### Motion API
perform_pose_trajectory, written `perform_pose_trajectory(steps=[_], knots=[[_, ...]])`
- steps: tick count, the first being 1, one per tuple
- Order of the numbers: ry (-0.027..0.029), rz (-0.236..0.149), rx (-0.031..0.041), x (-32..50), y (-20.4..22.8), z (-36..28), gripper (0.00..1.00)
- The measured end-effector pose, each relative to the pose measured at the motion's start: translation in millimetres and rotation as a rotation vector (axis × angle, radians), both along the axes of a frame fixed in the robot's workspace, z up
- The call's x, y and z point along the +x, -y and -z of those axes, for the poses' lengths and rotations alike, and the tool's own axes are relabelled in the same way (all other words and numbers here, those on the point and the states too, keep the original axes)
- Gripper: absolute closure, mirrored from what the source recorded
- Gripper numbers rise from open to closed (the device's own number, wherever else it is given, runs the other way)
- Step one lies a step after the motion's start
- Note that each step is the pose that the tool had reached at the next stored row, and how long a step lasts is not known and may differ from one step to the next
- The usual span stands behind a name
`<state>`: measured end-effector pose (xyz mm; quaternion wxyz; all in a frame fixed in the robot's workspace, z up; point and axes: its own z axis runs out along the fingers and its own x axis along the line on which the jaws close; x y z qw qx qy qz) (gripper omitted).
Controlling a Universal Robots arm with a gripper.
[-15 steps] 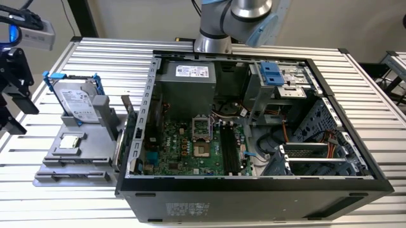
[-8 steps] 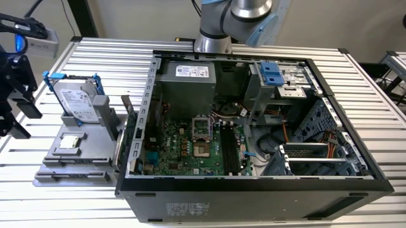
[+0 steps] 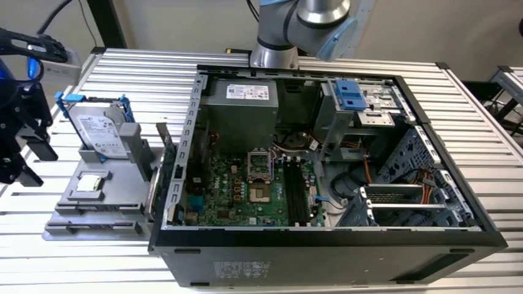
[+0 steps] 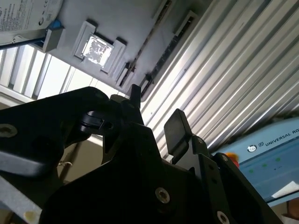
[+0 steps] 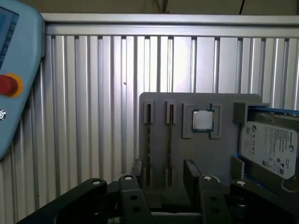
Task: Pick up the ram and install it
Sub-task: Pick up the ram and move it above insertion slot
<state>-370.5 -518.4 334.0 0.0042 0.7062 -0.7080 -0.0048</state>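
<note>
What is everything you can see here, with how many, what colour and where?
table: one, silver slats, under everything.
computer case: one, black, open, mid-table.
motherboard: one, green, inside the case.
power supply: one, grey, inside the case.
holder: one, grey, on the exterior view's left of the case.
hard drive: one, silver in a blue frame, standing in the holder.
processor chip: one, silver, flat in the holder.
slots: two, narrow, in the holder beside the chip; what they hold I cannot tell.
pendant: one, pale blue with a red button, apart from the holder.
arm: one, silver and pale blue, beyond the case.
gripper: one, black, open, empty, facing the holder.
</note>
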Motion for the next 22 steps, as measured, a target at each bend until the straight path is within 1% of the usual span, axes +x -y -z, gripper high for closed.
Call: perform_pose_trajectory(steps=[3, 4, 11, 18, 22], knots=[[0.0059, 0.000, 0.0000, 0.0, 0.0, 5.8, 0.00], [0.0069, 0.000, 0.0000, 0.0, 0.0, 7.5, 0.00], [0.0074, 0.001, 0.0000, -0.1, 0.1, 19.6, 0.00], [0.0073, 0.001, 0.0000, -0.1, 4.3, 32.4, 0.00], [0.0073, 0.001, 0.0000, -0.1, 5.3, 38.8, 0.00]])
